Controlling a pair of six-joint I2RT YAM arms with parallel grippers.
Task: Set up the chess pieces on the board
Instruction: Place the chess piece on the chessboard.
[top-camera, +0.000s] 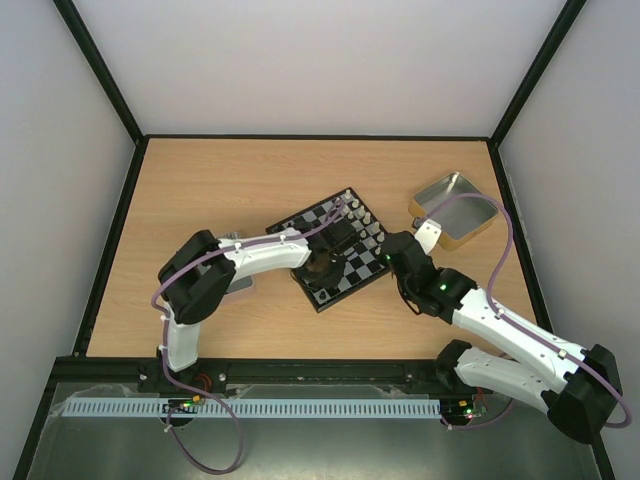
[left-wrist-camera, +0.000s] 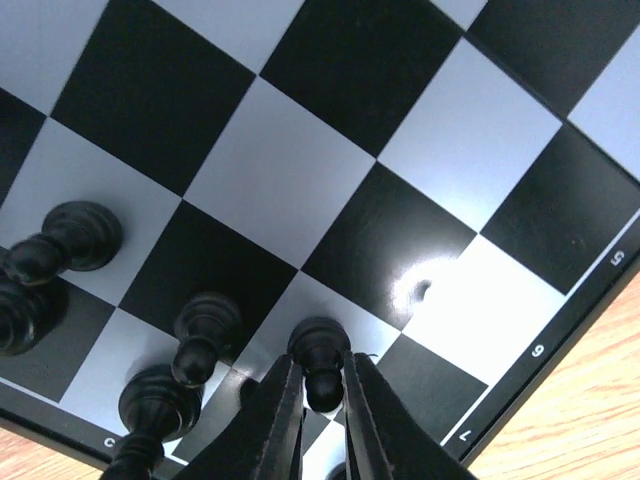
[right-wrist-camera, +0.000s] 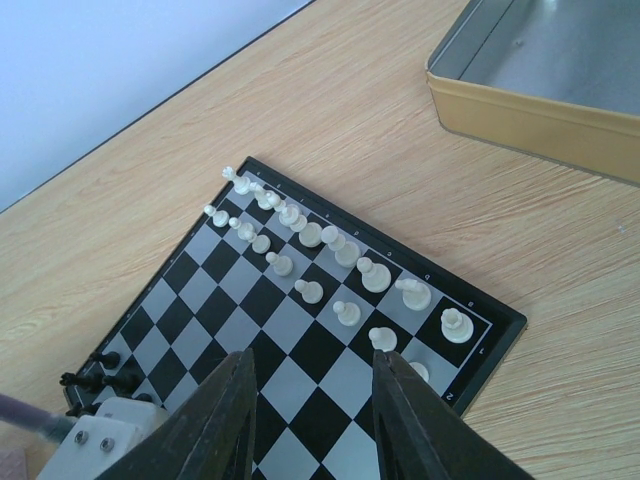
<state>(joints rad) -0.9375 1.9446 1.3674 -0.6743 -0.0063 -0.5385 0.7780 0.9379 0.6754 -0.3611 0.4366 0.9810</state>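
The left tool (left-wrist-camera: 322, 368) is clamped on a black pawn (left-wrist-camera: 318, 342) by its head, likely to seat it on the board (left-wrist-camera: 280, 190) beneath. The right tool (right-wrist-camera: 312, 395) is held apart.

Both white-shelled arms (top-camera: 262, 255) carry black joints (top-camera: 205, 285), purple cables (top-camera: 510, 236), green lights (top-camera: 441, 291); left end effector (left-wrist-camera: 322, 365) and right end effector (right-wrist-camera: 312, 358) black-fingered.

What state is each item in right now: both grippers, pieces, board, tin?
Left gripper: shut on small black pawn.
Right gripper: open, above black-and-grey chessboard.
Silvery-white chess pieces: upright, two rows along one edge.
Other black pieces: upright near the opposite edge.
Gold metal tin: open-topped.
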